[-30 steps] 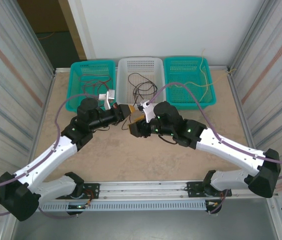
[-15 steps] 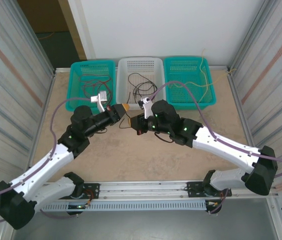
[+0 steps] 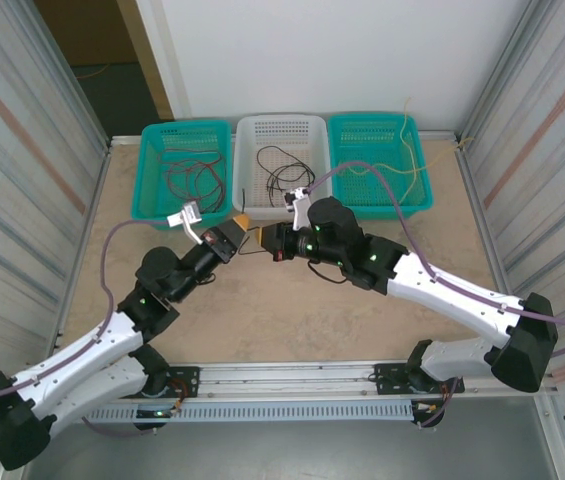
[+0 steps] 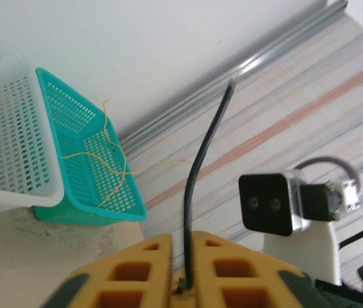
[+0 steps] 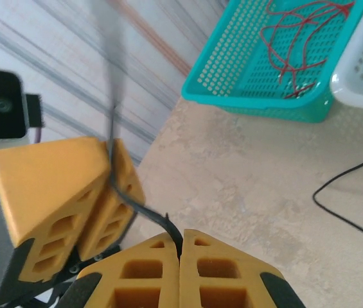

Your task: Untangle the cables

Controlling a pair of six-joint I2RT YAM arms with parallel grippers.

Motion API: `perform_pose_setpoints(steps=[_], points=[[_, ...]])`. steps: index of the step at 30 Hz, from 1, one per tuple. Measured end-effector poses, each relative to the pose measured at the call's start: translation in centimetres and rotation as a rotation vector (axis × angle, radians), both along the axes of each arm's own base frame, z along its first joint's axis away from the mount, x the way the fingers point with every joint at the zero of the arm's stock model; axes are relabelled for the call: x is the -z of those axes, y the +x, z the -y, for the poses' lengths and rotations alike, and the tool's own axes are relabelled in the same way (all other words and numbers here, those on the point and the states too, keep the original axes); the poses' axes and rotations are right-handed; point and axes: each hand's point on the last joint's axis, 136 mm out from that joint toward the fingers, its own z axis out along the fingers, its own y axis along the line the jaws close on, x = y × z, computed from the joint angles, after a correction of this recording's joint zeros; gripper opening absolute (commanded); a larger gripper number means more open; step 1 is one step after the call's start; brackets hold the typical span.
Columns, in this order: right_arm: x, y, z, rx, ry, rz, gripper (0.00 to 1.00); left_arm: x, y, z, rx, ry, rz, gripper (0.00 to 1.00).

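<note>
- My right end effector (image 5: 180, 242) was clamped shut on a black cable (image 4: 197, 160), which came out from between its tips.
- My left end effector (image 4: 182, 260) faced it, nearly touching, above the surface (image 3: 262, 310) and just in front of the white basket (image 3: 282, 118). The same cable ran up through its narrow gap (I could not tell whether the pads were pinching it or only standing around it).
- The step in hand, as I judged it, was sorting: one black cable was held clear of the others, between both arms.
- The rest looked sorted by colour. The red cables (image 3: 192, 180) were in the left teal basket (image 3: 147, 170), the black cables (image 3: 287, 180) in the white basket, and the yellow cables (image 3: 409, 160) in the right teal basket (image 3: 362, 118).
- A loose tail of the held cable hung near the white basket.
- The next move, I judged, called for carrying the held cable over the white basket's rim. I would then let go one side at a time, so the free end dropped inside rather than draping over the wall.
</note>
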Motion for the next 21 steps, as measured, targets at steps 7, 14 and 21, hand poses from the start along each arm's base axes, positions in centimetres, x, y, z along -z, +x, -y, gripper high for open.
perform_pose_setpoints(steps=[7, 14, 21], points=[[0.9, -0.4, 0.7, -0.01, -0.097, 0.013, 0.0, -2.4, 1.1, -1.5, -0.051, 0.077, 0.008, 0.71], [-0.1, -2.1, 0.1, -0.109, -0.215, 0.113, 0.0, -2.5, 4.1, -2.8, 0.007, 0.187, -0.113, 0.73], [1.1, -2.3, -0.5, -0.158, -0.309, 0.138, 0.0, 0.3, 3.4, -0.6, 0.203, 0.222, -0.217, 0.63]])
